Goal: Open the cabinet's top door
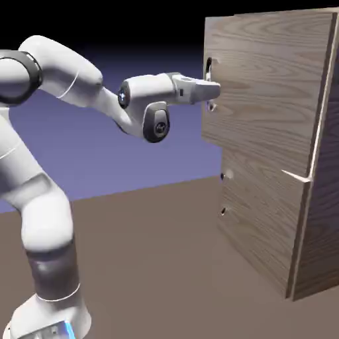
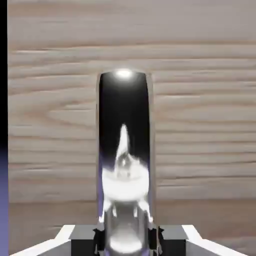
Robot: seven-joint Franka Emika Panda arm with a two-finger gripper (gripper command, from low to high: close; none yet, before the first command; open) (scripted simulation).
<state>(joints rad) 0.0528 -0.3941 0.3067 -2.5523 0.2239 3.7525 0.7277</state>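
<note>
We are finding the top door (image 1: 268,83) at the exterior view's right, standing slightly ajar above the lower door (image 1: 258,218). In the hand view, we are seeing the gripper (image 2: 126,241) pinching the shiny handle (image 2: 124,150), its mirrored face and reflections showing only there; in the exterior view, the gripper is hiding the handle's middle. The exterior view alone is showing the whole arm (image 1: 49,225), the brown tabletop (image 1: 145,265) and the lower door's handle mounts (image 1: 224,211). We are noting nothing visible standing between arm and door.
</note>
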